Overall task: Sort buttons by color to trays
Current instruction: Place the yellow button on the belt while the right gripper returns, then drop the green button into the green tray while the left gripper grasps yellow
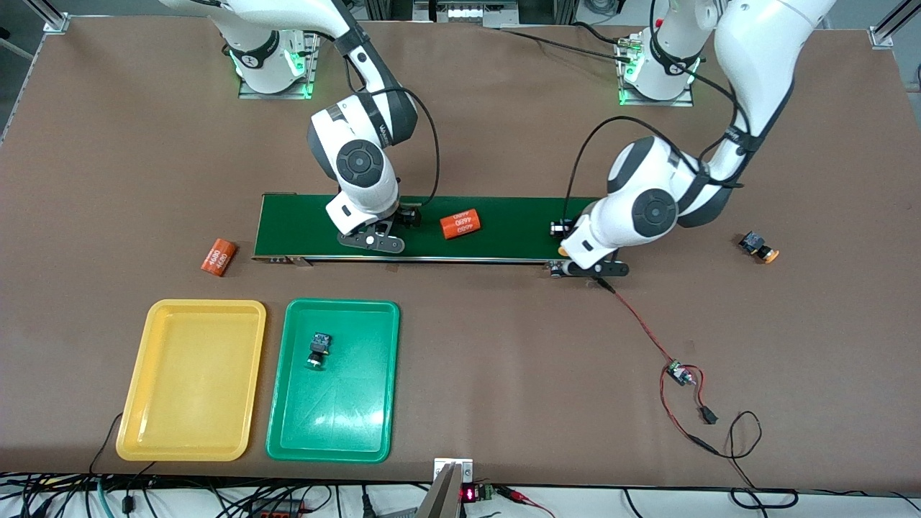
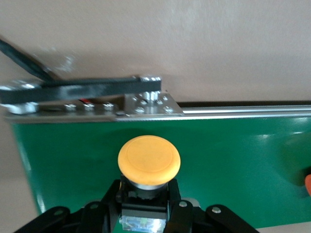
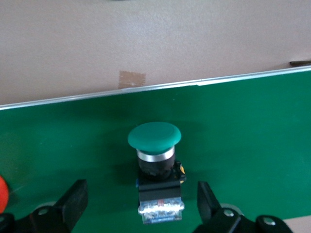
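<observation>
My left gripper (image 2: 147, 190) is shut on the black body of a button with an orange-yellow cap (image 2: 148, 160), at the left arm's end of the green belt (image 1: 518, 230). My right gripper (image 3: 142, 196) stands open low over the belt, its fingers on either side of a green-capped button (image 3: 154, 137) without touching it. In the front view the left gripper (image 1: 586, 268) and right gripper (image 1: 372, 242) hide both buttons. Another green-capped button (image 1: 319, 350) lies in the green tray (image 1: 360, 432). The yellow tray (image 1: 191, 381) beside it holds nothing. A second orange-yellow button (image 1: 759, 247) lies on the table toward the left arm's end.
An orange cylinder with white print (image 1: 460, 224) lies on the belt between the two grippers. Another orange cylinder (image 1: 219, 257) lies on the table off the belt's end nearest the right arm. Red and black wires with a small board (image 1: 680, 374) trail from the belt's bracket toward the front camera.
</observation>
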{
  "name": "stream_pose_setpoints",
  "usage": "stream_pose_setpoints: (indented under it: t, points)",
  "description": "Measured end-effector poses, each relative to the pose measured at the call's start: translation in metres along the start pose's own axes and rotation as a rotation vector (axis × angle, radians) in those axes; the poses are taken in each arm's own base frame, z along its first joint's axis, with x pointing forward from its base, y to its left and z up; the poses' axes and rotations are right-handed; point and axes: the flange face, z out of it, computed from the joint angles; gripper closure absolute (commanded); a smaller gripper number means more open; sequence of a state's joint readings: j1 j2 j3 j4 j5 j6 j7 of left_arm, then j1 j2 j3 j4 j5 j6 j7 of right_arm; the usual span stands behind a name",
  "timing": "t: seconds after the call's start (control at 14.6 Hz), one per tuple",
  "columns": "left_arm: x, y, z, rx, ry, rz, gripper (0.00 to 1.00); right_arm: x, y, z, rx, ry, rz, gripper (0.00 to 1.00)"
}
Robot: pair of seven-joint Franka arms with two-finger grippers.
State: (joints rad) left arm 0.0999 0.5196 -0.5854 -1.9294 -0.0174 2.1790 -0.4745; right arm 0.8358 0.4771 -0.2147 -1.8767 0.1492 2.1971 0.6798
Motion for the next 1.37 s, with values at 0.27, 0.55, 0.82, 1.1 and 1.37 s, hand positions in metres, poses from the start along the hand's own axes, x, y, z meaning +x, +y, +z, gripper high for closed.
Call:
stream_pose_setpoints:
  t: [0.27, 0.55, 0.82, 1.1, 1.37]
  points:
    - [-0.006, 0.008, 0.004, 0.011, -0.018, -0.003, 0.0, 0.005, 0.012, 0.008, -0.004, 0.002, 0.02, 0.75]
    - [-0.004, 0.003, -0.036, 0.032, 0.009, -0.021, 0.0, 0.009, 0.015, 0.004, 0.001, 0.007, 0.027, 0.92]
    - [0.022, -0.056, -0.117, 0.056, 0.081, -0.141, 0.0, 0.026, 0.015, -0.041, 0.015, 0.019, 0.044, 0.93]
    - [0.047, -0.151, -0.141, 0.07, 0.107, -0.306, 0.0, 0.067, 0.03, -0.1, 0.066, 0.085, 0.085, 0.93]
    - [0.06, -0.246, -0.138, 0.141, 0.098, -0.334, 0.0, 0.113, 0.033, -0.097, 0.068, 0.132, 0.087, 0.94]
